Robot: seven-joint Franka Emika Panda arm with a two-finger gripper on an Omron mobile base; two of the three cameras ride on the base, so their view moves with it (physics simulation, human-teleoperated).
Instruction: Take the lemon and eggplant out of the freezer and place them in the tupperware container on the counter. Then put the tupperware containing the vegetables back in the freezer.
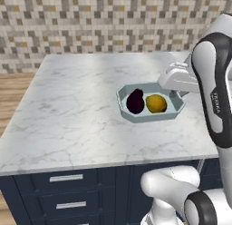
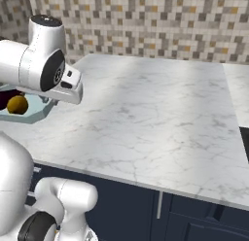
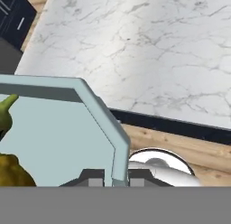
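Pinching translucent tupperware container (image 1: 136, 117) rim: gripper (image 3: 113, 177); glossy eggplant (image 1: 135, 101), round lemon (image 1: 156, 103) inside.

- Tupperware container (image 1: 129, 111) is held above the counter (image 1: 77, 115), right of centre in the left base view.
- Eggplant (image 1: 135, 101) lies in it, left of the lemon (image 1: 156, 103), touching.

The left base view looks forward and down from behind the arm onto the white grey-veined marble counter (image 1: 81, 115), with the shallow pale blue-green plastic container (image 1: 131, 116) near mid-frame. The right base view faces the same counter (image 2: 155, 123) from the other side, the container (image 2: 36, 116) at its left edge. The hand view sits very close on the container's rim (image 3: 101, 114), the counter (image 3: 149, 51) beyond.
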